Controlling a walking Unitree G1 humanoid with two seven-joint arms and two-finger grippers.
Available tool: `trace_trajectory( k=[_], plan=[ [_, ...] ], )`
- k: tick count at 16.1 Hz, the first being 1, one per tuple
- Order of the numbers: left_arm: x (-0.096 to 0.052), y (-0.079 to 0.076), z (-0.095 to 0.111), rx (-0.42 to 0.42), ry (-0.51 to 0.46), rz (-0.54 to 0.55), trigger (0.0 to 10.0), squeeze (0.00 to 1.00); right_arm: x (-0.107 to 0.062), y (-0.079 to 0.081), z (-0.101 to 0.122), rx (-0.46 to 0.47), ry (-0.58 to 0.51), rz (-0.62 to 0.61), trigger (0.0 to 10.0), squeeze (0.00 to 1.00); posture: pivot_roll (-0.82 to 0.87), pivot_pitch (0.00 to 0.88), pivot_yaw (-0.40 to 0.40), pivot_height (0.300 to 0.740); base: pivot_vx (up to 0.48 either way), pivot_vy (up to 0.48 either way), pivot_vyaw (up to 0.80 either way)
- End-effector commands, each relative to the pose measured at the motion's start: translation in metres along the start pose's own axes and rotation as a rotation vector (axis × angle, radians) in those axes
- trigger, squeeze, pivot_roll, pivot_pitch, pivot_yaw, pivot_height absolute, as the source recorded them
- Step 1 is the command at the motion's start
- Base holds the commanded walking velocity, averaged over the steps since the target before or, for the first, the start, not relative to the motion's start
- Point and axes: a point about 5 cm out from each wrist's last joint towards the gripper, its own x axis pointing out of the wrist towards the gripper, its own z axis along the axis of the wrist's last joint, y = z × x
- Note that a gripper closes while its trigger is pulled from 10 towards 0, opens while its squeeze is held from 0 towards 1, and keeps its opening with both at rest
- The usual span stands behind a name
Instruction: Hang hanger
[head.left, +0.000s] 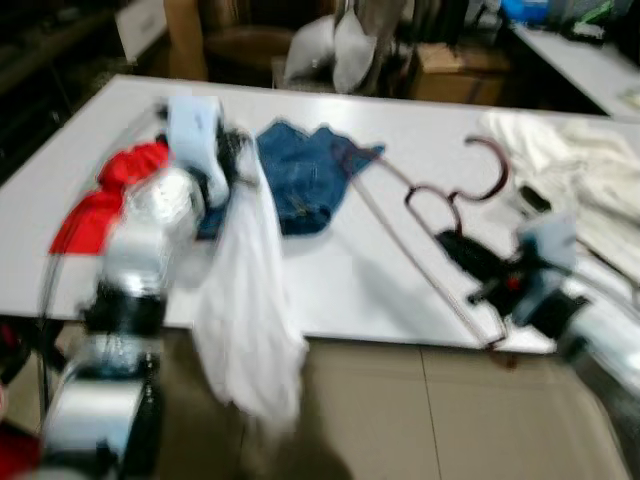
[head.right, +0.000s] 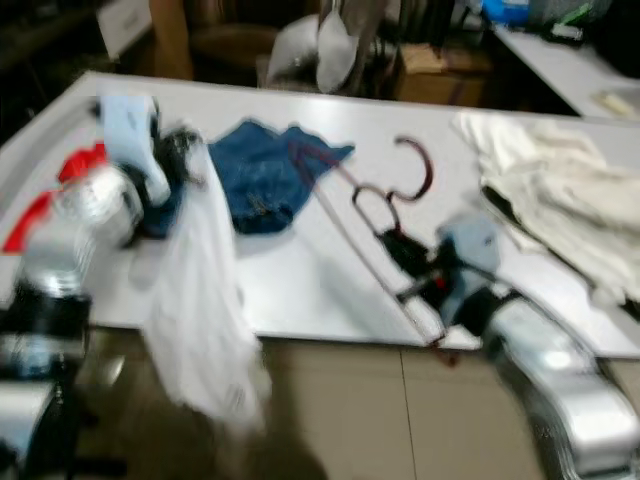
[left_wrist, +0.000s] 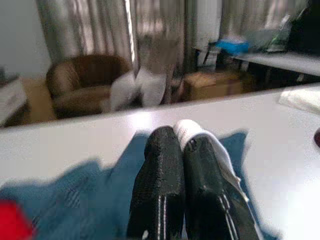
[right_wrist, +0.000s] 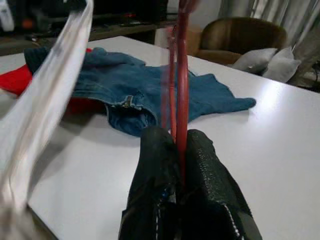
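Note:
A dark red hanger (head.left: 430, 205) hovers over the white table (head.left: 400, 130), its hook toward the far right. My right gripper (right_wrist: 177, 150) is shut on its thin red bar (right_wrist: 181, 90), near the table's front right edge. My left gripper (left_wrist: 181, 150) is shut on a white garment (head.left: 250, 300), which hangs down from it over the table's front edge. A blue denim garment (head.left: 300, 175) lies on the table between the two arms.
A red cloth (head.left: 100, 200) lies at the table's left. A pile of white cloth (head.left: 575, 175) sits at the right. Behind the table stand a brown armchair (left_wrist: 85, 85), pillows (head.left: 325, 50), curtains and a cardboard box (head.left: 450, 70). Tiled floor lies below.

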Motion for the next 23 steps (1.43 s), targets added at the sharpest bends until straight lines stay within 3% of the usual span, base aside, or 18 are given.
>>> trace_trajectory(
  k=[1,2,5,8,10,13,16,18,19,20,23],
  plan=[
    [0.005,-0.001,0.007,0.033,-0.016,-0.016,10.0,0.00,-0.002,0.002,0.006,-0.002,-0.008,0.060,10.0,0.00,-0.03,0.000,-0.034,0.740,0.000,0.000,0.00],
    [0.021,0.007,0.028,0.109,-0.036,-0.026,10.0,0.00,-0.016,0.000,0.023,-0.036,0.028,0.248,10.0,0.00,-0.03,0.000,-0.038,0.740,0.000,0.000,0.00],
    [0.031,0.013,0.038,0.151,-0.021,-0.022,10.0,0.00,-0.025,0.003,0.030,-0.057,0.093,0.389,10.0,0.00,-0.03,0.000,-0.042,0.740,0.000,0.000,0.00],
    [0.042,0.011,0.048,0.213,-0.021,-0.059,10.0,0.00,-0.030,0.007,0.035,-0.026,0.126,0.522,10.0,0.00,-0.03,0.000,-0.044,0.740,0.000,0.000,0.00],
    [0.046,0.005,0.058,0.219,-0.050,-0.110,10.0,0.00,-0.027,0.014,0.030,-0.023,0.163,0.580,10.0,0.00,-0.02,0.000,-0.045,0.740,0.000,0.000,0.00],
    [0.045,-0.002,0.074,0.183,-0.095,-0.241,10.0,0.00,-0.007,0.017,0.023,-0.046,0.153,0.565,10.0,0.00,-0.03,0.000,-0.035,0.740,0.000,0.000,0.00],
    [0.024,0.007,0.102,0.091,-0.146,-0.379,10.0,0.00,0.027,0.015,0.011,-0.081,0.145,0.530,10.0,0.00,-0.01,0.000,-0.052,0.740,0.000,0.000,0.00],
    [0.011,0.011,0.115,0.039,-0.174,-0.427,10.0,0.00,0.038,0.011,0.008,-0.090,0.142,0.506,10.0,0.00,0.00,0.000,-0.066,0.740,0.000,0.000,0.00],
    [-0.005,0.016,0.132,-0.033,-0.204,-0.479,10.0,0.00,0.052,0.007,0.006,-0.108,0.139,0.486,10.0,0.00,0.02,0.000,-0.084,0.740,0.000,0.000,0.00],
    [-0.008,0.017,0.134,-0.042,-0.206,-0.490,10.0,0.00,0.054,0.006,0.006,-0.113,0.139,0.484,10.0,0.00,0.02,0.000,-0.084,0.740,0.000,0.000,0.00],
    [-0.041,0.013,0.153,-0.117,-0.233,-0.601,10.0,0.00,0.079,-0.001,0.013,-0.160,0.074,0.465,10.0,0.00,0.05,0.000,-0.114,0.740,0.000,0.000,0.00]
  ],
)
